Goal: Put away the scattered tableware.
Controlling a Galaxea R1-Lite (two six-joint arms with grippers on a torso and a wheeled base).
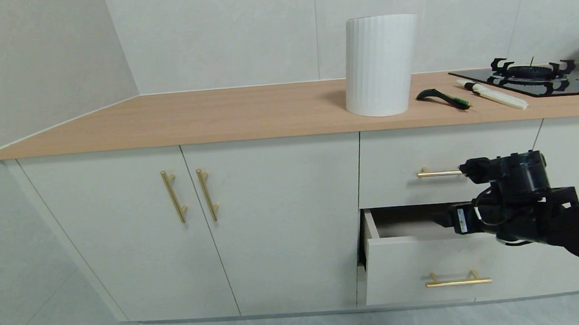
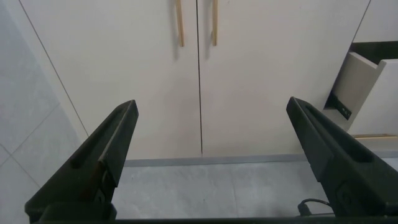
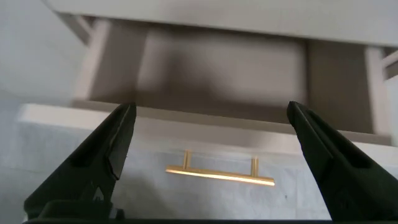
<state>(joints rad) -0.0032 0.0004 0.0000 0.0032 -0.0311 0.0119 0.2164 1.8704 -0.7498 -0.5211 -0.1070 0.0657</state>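
Observation:
Two utensils lie on the wooden countertop at the right: a black-handled one and a long white one beside the hob. Below them the lower drawer is pulled out; its inside looks empty. My right gripper hangs open just above the drawer's front edge, holding nothing. In the left wrist view my left gripper is open too, low down, facing the double cabinet doors and the floor.
A tall white ribbed canister stands on the counter left of the utensils. A black gas hob is at the far right. The upper drawer is closed. Gold handles stick out from the doors.

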